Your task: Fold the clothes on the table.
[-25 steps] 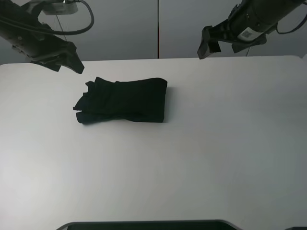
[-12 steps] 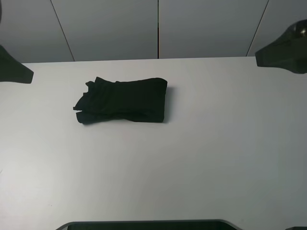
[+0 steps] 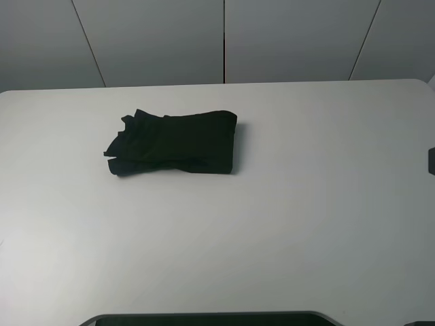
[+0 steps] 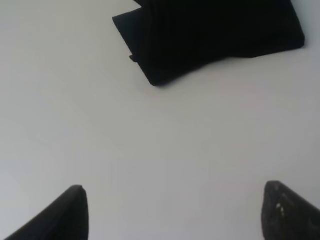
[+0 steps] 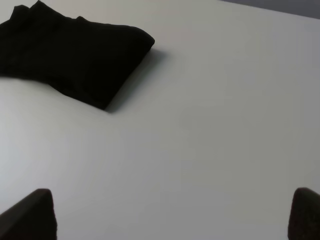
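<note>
The shirt (image 3: 173, 143) lay folded in a compact bundle on the bench (image 3: 306, 204), at about 10 o'clock from the bench centre. The left end effector (image 4: 175, 212) and the right end effector (image 5: 172, 215) were both spread wide and held nothing, well apart from the shirt.

The white table (image 3: 306, 224) carries one thing: the black clothes (image 3: 173, 142), folded into a compact bundle, lying toward the far left corner, well apart from every edge.
</note>
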